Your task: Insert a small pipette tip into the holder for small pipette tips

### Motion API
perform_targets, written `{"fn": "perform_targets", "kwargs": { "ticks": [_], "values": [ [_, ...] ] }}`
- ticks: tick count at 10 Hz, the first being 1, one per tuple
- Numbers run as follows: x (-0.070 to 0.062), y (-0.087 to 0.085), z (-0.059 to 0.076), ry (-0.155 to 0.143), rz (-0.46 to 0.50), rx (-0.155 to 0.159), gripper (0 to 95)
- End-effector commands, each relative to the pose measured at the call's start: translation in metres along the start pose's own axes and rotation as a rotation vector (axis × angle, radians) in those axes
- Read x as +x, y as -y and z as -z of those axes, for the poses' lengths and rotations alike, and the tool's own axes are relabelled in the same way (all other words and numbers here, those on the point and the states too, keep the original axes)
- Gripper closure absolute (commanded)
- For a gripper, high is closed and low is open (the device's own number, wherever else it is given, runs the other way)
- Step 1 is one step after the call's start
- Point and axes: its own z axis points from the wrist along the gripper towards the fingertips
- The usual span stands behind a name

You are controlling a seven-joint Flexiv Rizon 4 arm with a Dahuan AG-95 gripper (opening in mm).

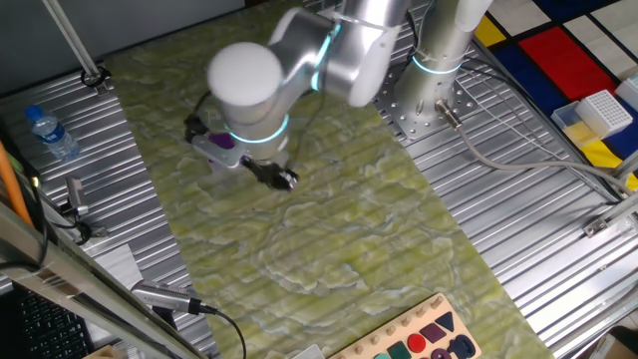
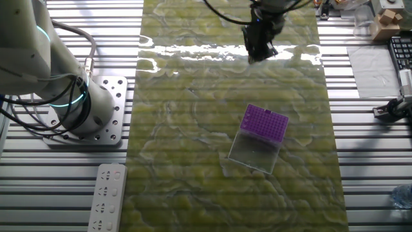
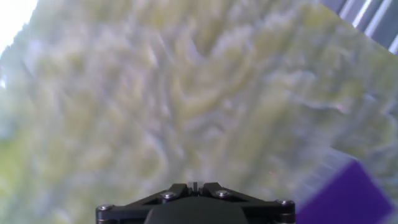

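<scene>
The holder (image 2: 264, 122) is lying on the green-and-yellow marbled mat (image 2: 193, 187) that is covering the middle of the surface (image 2: 58, 187). In the other fixed view it is sitting right of the mat's centre, with wide bare mat all round it and ribbed metal flanking the mat on both long edges. Its purple top is a flat rectangle dotted with small holes, and a pale see-through part (image 2: 255, 153) is joining it on the near side; together they are forming a long shape running from far to near, turned slightly askew to the mat's edges.

The gripper (image 2: 260, 45) is hanging over the far end of the mat, well apart from the holder. Whether the fingers are wide or narrow, or gripping anything, I cannot tell: both fixed views show them only as a dark blur. The hand view is blurred, showing mat and a purple corner (image 3: 348, 199) at the lower right.

A white power strip (image 2: 106, 197) is lying on the ribbed metal left of the mat.
</scene>
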Motion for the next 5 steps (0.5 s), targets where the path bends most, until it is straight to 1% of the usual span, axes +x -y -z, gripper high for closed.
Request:
{"fn": "perform_targets", "kwargs": {
  "ticks": [1,2,3,5],
  "values": [
    [-0.0144,-0.0293,-0.0038,0.077,-0.039,-0.038,95.0],
    [-0.0144,-0.0293,-0.0036,0.079,-0.015,-0.040,95.0],
    [-0.0143,-0.0294,-0.0034,0.076,0.009,-0.036,95.0],
    [-0.0143,-0.0294,-0.0034,0.076,0.033,-0.038,95.0]
  ]
}}
